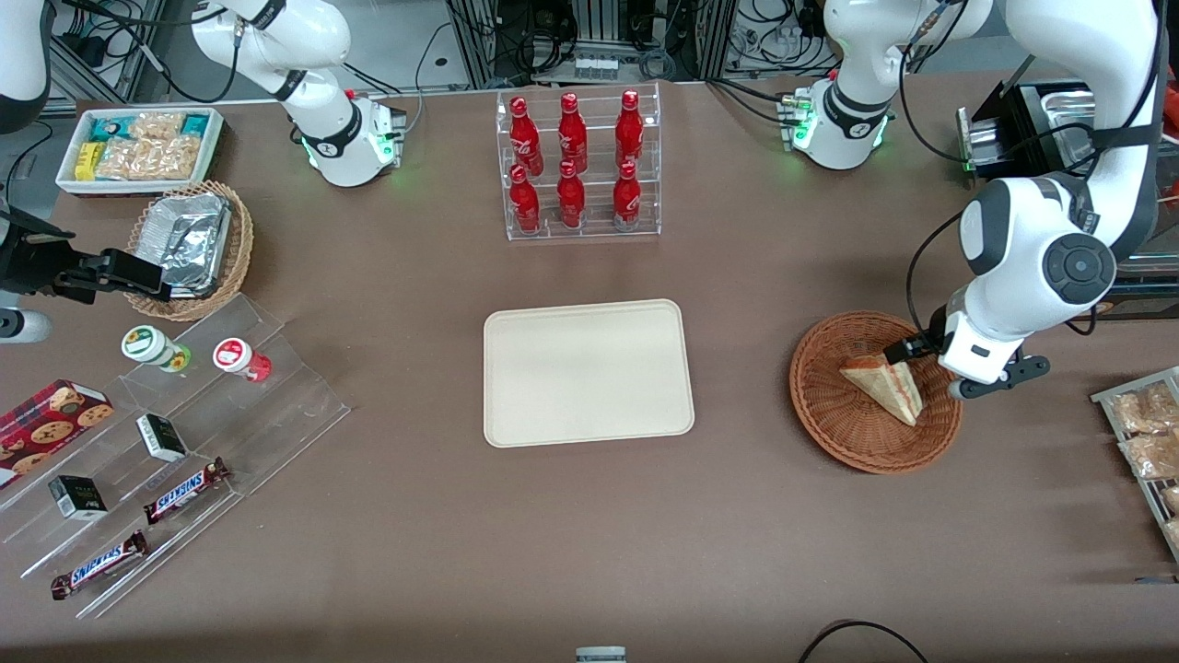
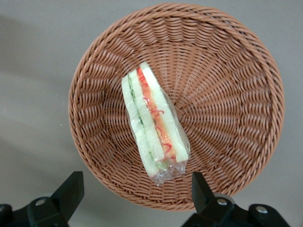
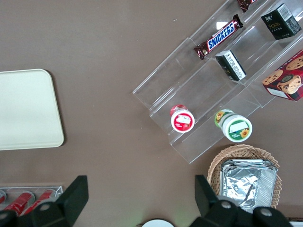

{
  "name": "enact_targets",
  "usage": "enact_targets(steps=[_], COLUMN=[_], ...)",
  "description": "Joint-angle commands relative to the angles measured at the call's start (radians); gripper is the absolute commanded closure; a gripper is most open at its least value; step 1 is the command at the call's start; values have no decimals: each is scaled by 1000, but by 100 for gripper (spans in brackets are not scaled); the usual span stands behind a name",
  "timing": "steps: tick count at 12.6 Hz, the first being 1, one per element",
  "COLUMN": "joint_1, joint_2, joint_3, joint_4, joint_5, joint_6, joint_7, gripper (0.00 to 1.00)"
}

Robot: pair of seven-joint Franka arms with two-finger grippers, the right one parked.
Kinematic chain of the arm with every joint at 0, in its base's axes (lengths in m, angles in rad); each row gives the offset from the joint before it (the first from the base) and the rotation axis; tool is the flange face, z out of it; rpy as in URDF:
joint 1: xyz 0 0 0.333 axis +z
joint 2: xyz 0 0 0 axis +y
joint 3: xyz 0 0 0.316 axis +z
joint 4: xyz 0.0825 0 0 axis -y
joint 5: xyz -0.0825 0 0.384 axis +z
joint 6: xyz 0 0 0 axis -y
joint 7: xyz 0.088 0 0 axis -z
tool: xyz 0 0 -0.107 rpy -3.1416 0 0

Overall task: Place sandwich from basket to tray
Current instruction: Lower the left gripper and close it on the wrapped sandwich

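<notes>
My gripper (image 2: 134,194) hangs just above the reddish-brown wicker basket (image 1: 829,414), its 2 fingers (image 2: 71,191) spread wide and holding nothing. Directly below me the plastic-wrapped sandwich (image 2: 154,125) lies in the basket, filling edge up. The cream tray (image 1: 588,372) sits well apart from me toward the parked arm's end, and past it lie 2 bars reading SNICKERS (image 1: 184,490).
</notes>
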Motion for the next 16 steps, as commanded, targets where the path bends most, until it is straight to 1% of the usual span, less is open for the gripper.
enact_targets(steps=[1,7,16], joint_1=[6,-2,-8], joint_2=[11,49,106], joint_3=[-10,-11,-17], joint_4=[-11,-40,-62], joint_5=[-7,-10,-12], joint_6=[48,145,196], joint_7=[-197,-397,-444], gripper=[0,0,0])
